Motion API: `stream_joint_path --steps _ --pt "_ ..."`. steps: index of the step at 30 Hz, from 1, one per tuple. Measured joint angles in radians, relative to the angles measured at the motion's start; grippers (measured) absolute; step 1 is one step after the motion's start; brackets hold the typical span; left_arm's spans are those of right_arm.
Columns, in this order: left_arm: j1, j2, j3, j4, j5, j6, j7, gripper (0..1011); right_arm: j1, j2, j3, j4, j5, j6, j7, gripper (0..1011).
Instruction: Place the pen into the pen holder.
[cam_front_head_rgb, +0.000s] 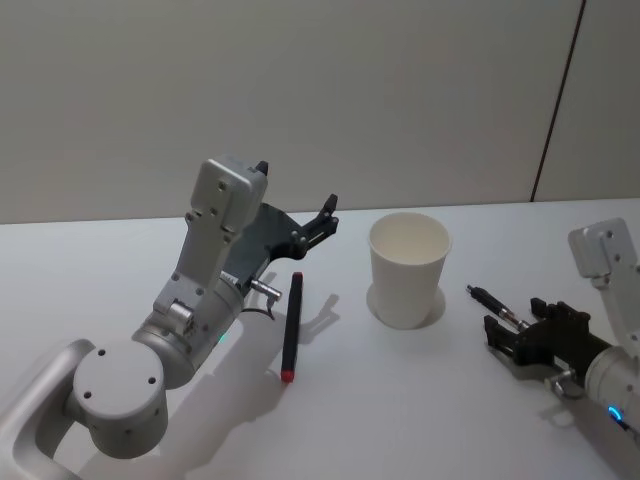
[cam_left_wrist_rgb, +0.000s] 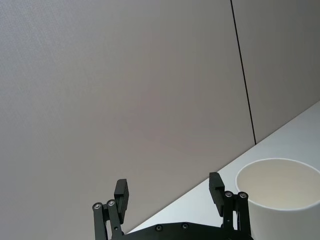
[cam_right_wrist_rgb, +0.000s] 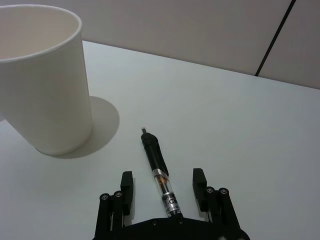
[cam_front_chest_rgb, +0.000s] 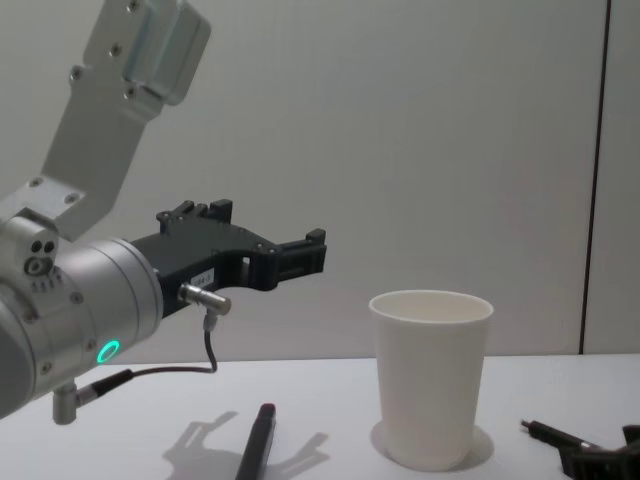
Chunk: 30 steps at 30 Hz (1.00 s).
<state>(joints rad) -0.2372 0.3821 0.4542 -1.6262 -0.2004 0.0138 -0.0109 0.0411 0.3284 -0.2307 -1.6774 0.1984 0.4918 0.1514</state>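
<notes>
The pen holder, a white paper cup (cam_front_head_rgb: 408, 270), stands upright at mid-table. To its right a black pen with a clear barrel (cam_front_head_rgb: 497, 307) lies flat on the table. My right gripper (cam_front_head_rgb: 512, 330) sits low and open there. In the right wrist view the pen (cam_right_wrist_rgb: 159, 172) lies between the spread fingers (cam_right_wrist_rgb: 126, 184) of that gripper (cam_right_wrist_rgb: 163, 182), untouched. A second black pen with a red end (cam_front_head_rgb: 291, 325) lies left of the cup. My left gripper (cam_front_head_rgb: 322, 215) hangs open above it, holding nothing. The cup's rim (cam_left_wrist_rgb: 282, 200) is just past the left gripper (cam_left_wrist_rgb: 169, 190).
The white table (cam_front_head_rgb: 400, 400) runs back to a plain grey wall with a dark vertical seam (cam_front_head_rgb: 555, 100). The left arm's large elbow and base (cam_front_head_rgb: 130, 380) fill the near left. In the chest view the cup (cam_front_chest_rgb: 430, 375) stands between the two pens (cam_front_chest_rgb: 258, 440) (cam_front_chest_rgb: 550, 433).
</notes>
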Motion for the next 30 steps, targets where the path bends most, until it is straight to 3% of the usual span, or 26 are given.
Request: stream_joint_path --steps 30 --pt "0.0 0.0 0.0 0.0 0.0 0.0 0.0 1001 0.012 -0.013 0.005 0.015 0.009 0.005 -0.023 547"
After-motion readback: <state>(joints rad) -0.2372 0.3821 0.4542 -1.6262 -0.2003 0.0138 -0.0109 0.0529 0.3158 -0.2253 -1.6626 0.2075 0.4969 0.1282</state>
